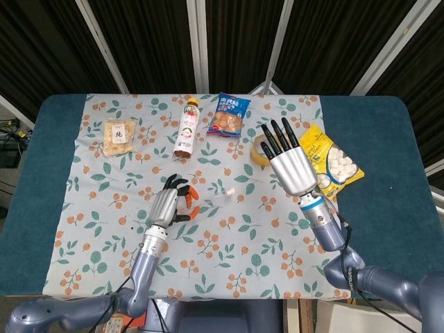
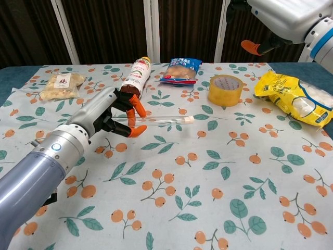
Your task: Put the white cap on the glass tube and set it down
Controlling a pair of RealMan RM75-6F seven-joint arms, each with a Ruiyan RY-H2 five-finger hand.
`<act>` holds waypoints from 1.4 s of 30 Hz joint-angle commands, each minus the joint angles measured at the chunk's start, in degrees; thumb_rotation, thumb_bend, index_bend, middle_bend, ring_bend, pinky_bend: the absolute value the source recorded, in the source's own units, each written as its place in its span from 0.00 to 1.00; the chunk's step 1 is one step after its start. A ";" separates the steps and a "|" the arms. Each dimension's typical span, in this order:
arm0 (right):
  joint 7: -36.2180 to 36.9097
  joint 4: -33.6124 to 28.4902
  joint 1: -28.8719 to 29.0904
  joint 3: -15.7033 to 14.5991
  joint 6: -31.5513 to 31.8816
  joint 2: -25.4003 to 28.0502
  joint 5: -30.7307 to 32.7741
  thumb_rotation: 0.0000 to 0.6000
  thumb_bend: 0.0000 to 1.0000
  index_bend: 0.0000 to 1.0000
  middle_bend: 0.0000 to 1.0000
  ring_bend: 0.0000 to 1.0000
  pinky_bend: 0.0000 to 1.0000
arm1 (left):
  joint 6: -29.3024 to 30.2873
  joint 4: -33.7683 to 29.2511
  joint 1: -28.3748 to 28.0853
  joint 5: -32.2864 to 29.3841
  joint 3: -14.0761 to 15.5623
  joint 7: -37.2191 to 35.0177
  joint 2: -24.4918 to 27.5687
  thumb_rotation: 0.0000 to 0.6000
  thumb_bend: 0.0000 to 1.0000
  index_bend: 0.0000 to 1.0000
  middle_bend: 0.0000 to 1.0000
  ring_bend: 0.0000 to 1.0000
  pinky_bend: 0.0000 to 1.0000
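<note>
The glass tube carries its white cap at its right end and lies level, low over the flowered cloth. My left hand grips the tube's left end between its orange-tipped fingers. In the head view the left hand is near the middle of the cloth, and the cap shows to its right. Whether the tube touches the cloth I cannot tell. My right hand hovers flat with fingers apart and nothing in it, well right of the tube; in the chest view this hand is high at the top right.
A drink bottle lies behind the left hand. A blue snack bag, a yellow tape roll and a yellow marshmallow bag stand at the back and right. A small snack packet sits at the far left.
</note>
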 commanded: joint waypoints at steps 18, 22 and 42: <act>-1.10 -2.72 -0.69 -0.03 0.08 0.66 0.38 1.00 0.41 0.35 0.14 0.03 0.01 | -1.75 0.47 3.17 -0.44 1.69 2.28 0.47 1.00 0.79 0.68 0.66 0.20 0.02; -1.40 -3.35 -0.89 -0.19 0.10 0.89 0.28 1.00 0.41 0.35 0.14 0.03 0.01 | -2.49 -0.32 4.08 -0.81 2.20 3.41 1.41 1.00 0.77 0.66 0.65 0.20 0.02; -2.64 -6.95 -1.83 -0.33 0.69 2.07 -0.14 1.00 0.41 0.35 0.14 0.03 0.01 | -3.11 -5.74 6.62 -0.48 2.69 7.46 6.26 1.00 0.32 0.41 0.32 0.11 0.00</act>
